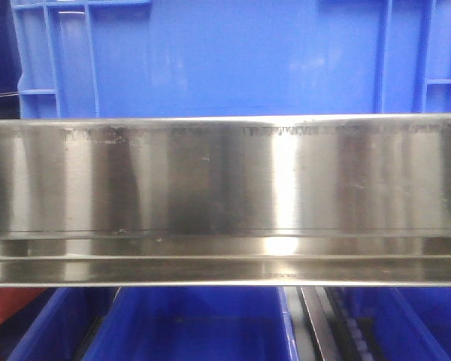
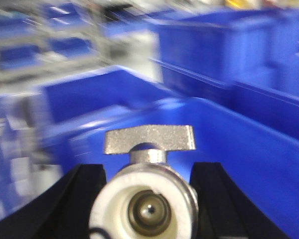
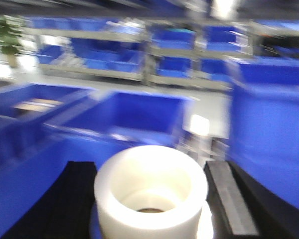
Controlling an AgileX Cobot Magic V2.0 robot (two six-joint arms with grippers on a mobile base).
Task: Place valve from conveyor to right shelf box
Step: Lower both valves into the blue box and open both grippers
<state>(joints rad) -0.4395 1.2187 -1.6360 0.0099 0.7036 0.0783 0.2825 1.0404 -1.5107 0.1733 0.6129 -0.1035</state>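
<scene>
Your valve [image 2: 147, 184] sits bottom centre of the left wrist view, pinched across its body by your left claw [image 2: 148, 169] in front of a blue box [image 2: 249, 149], handle clear of the fingers [image 2: 84, 199], probably for a clean drop. Silver metal, flat butterfly handle, white-ringed port, ball inside. Your right claw [image 3: 150, 167] is closed on a white cylinder [image 3: 152, 194], maybe another valve's end.
</scene>
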